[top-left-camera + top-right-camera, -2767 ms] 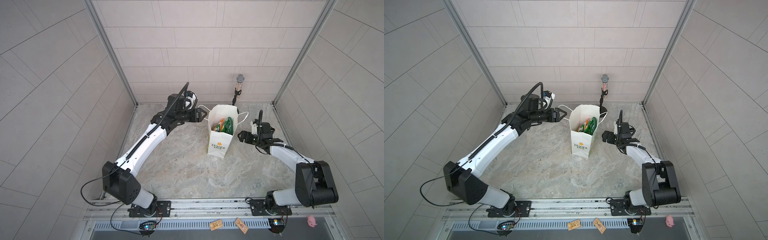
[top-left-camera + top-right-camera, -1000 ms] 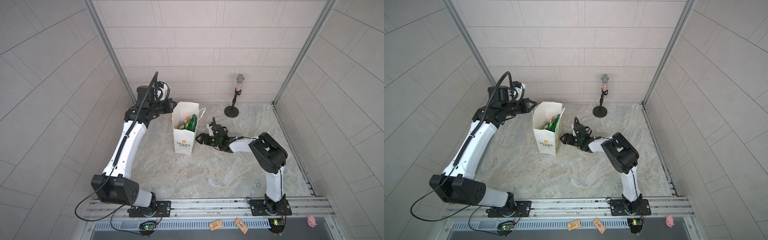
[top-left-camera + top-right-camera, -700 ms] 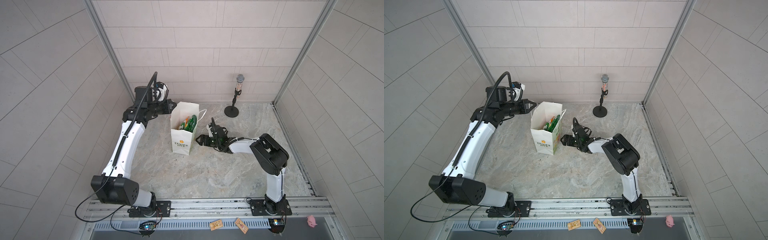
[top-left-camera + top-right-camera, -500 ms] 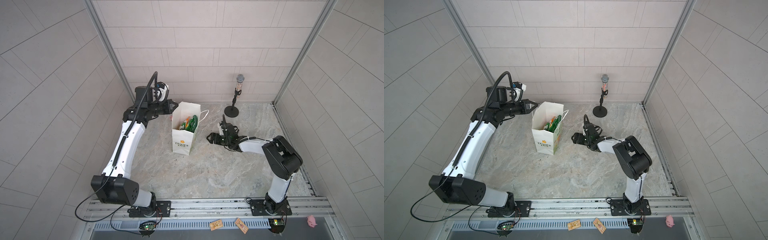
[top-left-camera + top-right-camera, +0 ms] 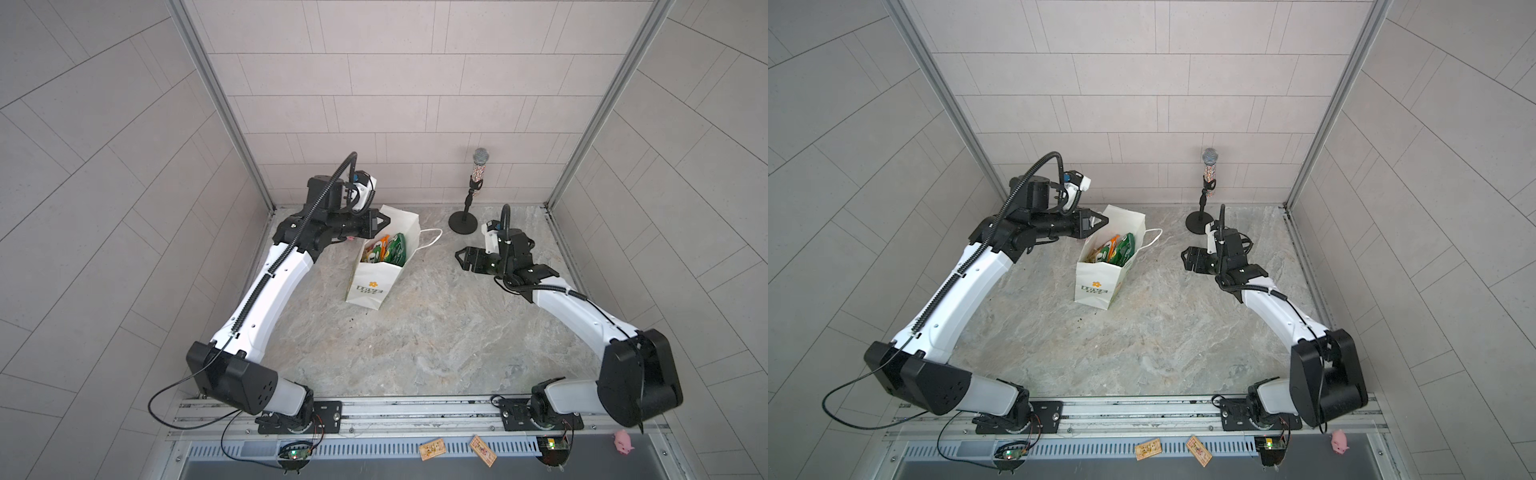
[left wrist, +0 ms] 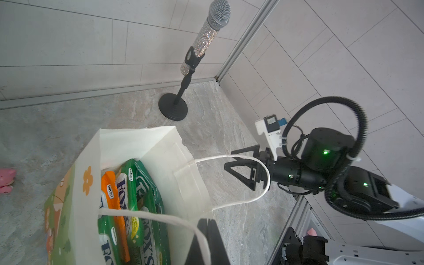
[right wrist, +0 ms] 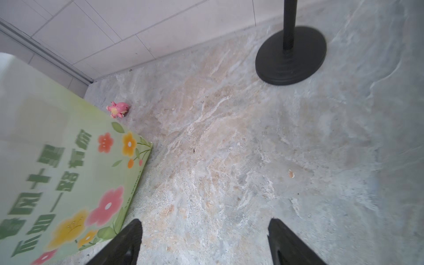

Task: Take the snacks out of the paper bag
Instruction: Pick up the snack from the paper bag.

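Standing upright on the table [image 5: 415,340], the paper bag [image 5: 368,286] looks light and flimsy, so its thin walls should crumple easily. The snacks [image 5: 384,249] are packed inside with their tops showing: slick, soft film packets, best pinched at the top seam. Right end effector [image 5: 460,259] spread wide, empty, well apart. Left end effector [image 5: 386,219] clamped on the cord handle [image 6: 160,219] at the far rim.

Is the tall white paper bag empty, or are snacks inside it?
Not empty: green and orange snack packets show inside the open mouth of the tall white paper bag in both top views.
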Controlling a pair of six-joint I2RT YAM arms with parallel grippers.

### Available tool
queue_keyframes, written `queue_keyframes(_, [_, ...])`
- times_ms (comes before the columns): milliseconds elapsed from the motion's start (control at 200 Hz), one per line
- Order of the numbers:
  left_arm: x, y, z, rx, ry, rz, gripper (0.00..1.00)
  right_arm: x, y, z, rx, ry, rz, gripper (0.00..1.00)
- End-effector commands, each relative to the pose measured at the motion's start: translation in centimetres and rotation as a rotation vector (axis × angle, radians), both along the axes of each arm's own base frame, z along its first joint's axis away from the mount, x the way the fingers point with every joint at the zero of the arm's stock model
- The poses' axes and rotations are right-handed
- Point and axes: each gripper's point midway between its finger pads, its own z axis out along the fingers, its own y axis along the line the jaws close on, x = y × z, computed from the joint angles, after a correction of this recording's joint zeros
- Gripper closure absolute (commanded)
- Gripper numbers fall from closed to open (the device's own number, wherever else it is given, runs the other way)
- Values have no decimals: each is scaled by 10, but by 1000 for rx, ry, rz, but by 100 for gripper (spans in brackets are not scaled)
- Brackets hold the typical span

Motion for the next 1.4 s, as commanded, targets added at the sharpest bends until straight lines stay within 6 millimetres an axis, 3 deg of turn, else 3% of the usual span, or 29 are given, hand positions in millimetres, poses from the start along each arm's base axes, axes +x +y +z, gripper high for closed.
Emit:
queue_keyframes(0, [-6,-25,22,-18,-73,-47,100,-17,-16,33,-76,-58,-23,13])
queue_keyframes(235, [-28,-70,16,-10,-58,-135,100,-42,-13,100,-42,-181,31,13])
queue_keyframes(380, [-39,-90,15,-14,-54,-178,100,-49,11,113,50,-196,148,12])
queue_keyframes(635, [-53,-101,1,-3,-17,-213,100,-53,60,70,2,-87,333,14])
queue_keyframes(805, [-59,-94,-7,18,-8,-202,100,-51,75,36,3,-28,344,19])
queue_keyframes(1031, [-57,-74,-14,100,-35,-129,100,-70,104,-3,-28,17,392,22])
queue_keyframes(1396, [-57,-38,-13,202,-95,4,100,-80,162,-25,101,-5,387,24])
